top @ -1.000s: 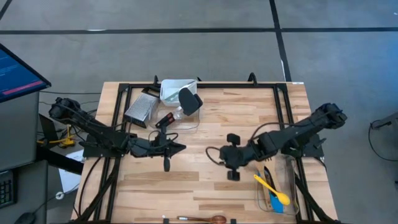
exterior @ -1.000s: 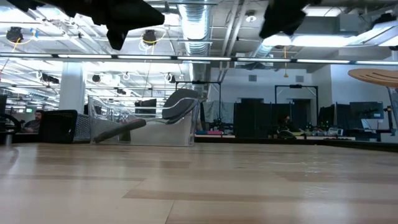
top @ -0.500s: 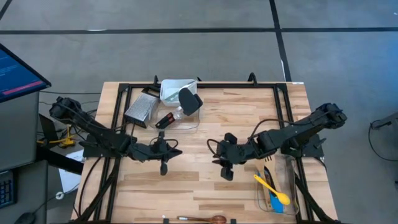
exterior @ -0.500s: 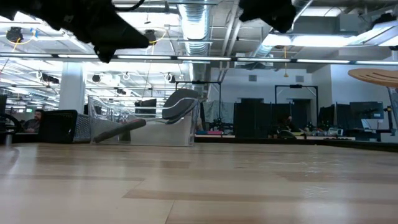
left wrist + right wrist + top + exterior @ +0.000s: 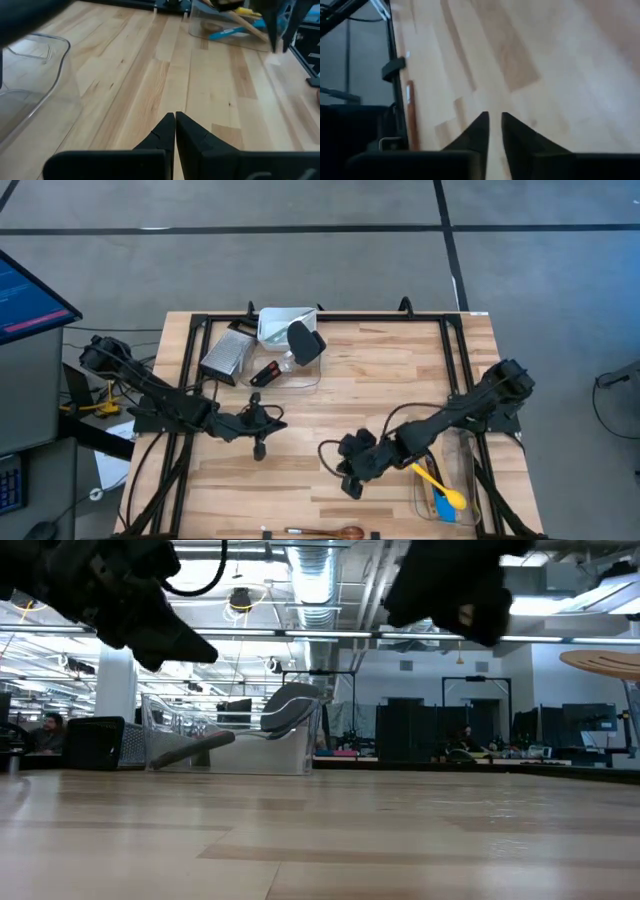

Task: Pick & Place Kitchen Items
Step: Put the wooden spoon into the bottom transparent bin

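My left gripper (image 5: 261, 448) (image 5: 175, 117) hovers shut and empty over bare wood left of the table's middle. My right gripper (image 5: 348, 485) (image 5: 494, 119) hangs above the near middle of the table, slanting down, its fingers a narrow gap apart with nothing between them. A wooden spoon (image 5: 330, 531) (image 5: 410, 107) lies along the near edge, ahead of it. A black spatula (image 5: 300, 340) and a red-handled utensil (image 5: 265, 372) rest in the far clear tub (image 5: 285, 320). A yellow spoon (image 5: 440, 485) and blue utensils lie in the right clear tub (image 5: 462, 470) (image 5: 235, 27).
A metal grater (image 5: 225, 355) lies at the far left beside the far tub. A black frame (image 5: 190, 340) runs along the table's left, far and right sides. Bare wood stretches between the two grippers and toward the near edge.
My right gripper has gone down and toward the table's near left, away from the right tub, and has rolled at the wrist. My left gripper has sunk a little and drawn back toward the left edge, staying shut.
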